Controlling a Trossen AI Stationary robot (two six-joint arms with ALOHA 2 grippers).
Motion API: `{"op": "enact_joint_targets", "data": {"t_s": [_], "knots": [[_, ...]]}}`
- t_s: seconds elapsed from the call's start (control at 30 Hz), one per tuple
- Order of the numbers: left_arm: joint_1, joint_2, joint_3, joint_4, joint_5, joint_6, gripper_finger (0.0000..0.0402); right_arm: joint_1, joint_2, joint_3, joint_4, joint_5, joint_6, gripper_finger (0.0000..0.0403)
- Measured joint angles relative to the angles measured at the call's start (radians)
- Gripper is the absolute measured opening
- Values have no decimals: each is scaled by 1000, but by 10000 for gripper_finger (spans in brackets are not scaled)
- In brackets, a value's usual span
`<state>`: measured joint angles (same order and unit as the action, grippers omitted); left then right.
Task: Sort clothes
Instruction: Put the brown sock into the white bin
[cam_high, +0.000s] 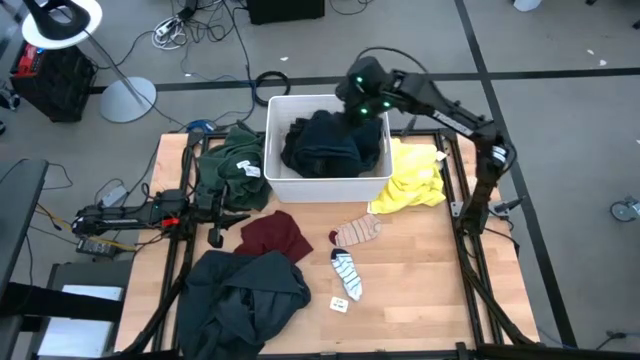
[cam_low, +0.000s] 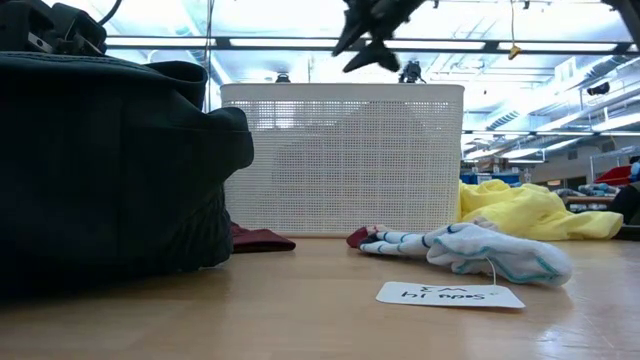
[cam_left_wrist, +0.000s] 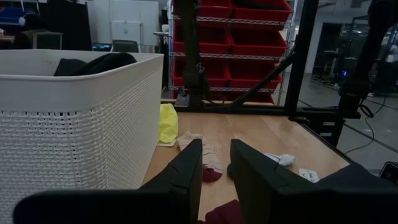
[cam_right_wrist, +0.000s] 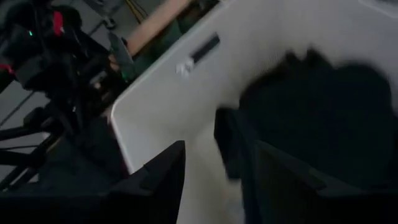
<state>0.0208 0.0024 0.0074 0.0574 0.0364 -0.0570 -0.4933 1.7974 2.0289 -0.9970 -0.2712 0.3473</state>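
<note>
The right end effector (cam_high: 357, 108) hangs spread and empty over the tub (cam_high: 327, 185); the dark heap (cam_high: 325, 145) looks piled high, so a brush could drag it out.

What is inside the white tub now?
The white tub holds a bundle of dark clothes that fills most of it. The right claw hangs open above it. Anything lying under the bundle is covered and cannot be seen.
</note>
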Motion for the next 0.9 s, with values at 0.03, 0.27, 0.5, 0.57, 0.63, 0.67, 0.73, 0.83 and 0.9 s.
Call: {"op": "enact_joint_targets", "data": {"t_s": [0.03, 0.27, 0.5, 0.57, 0.63, 0.67, 0.73, 0.83, 0.9], "knots": [[0, 0, 0, 0, 0, 0, 89, 14, -13, 0, -34, 12, 18, 187], [0, 0, 0, 0, 0, 0, 89, 204, -98, 0, -199, 291, 106, 185], [0, 0, 0, 0, 0, 0, 89, 451, -115, -1, -258, 497, 303, 185], [0, 0, 0, 0, 0, 0, 89, 511, -116, -29, -261, 536, 370, 182], [0, 0, 0, 0, 0, 0, 89, 568, -116, -73, -261, 577, 443, 181], [0, 0, 0, 0, 0, 0, 89, 595, -115, -98, -258, 596, 477, 180], [0, 0, 0, 0, 0, 0, 89, 647, -115, -152, -245, 621, 549, 180], [0, 0, 0, 0, 0, 0, 89, 702, -115, -263, -172, 627, 643, 181], [0, 0, 0, 0, 0, 0, 89, 725, -114, -341, -129, 627, 695, 180]]}}
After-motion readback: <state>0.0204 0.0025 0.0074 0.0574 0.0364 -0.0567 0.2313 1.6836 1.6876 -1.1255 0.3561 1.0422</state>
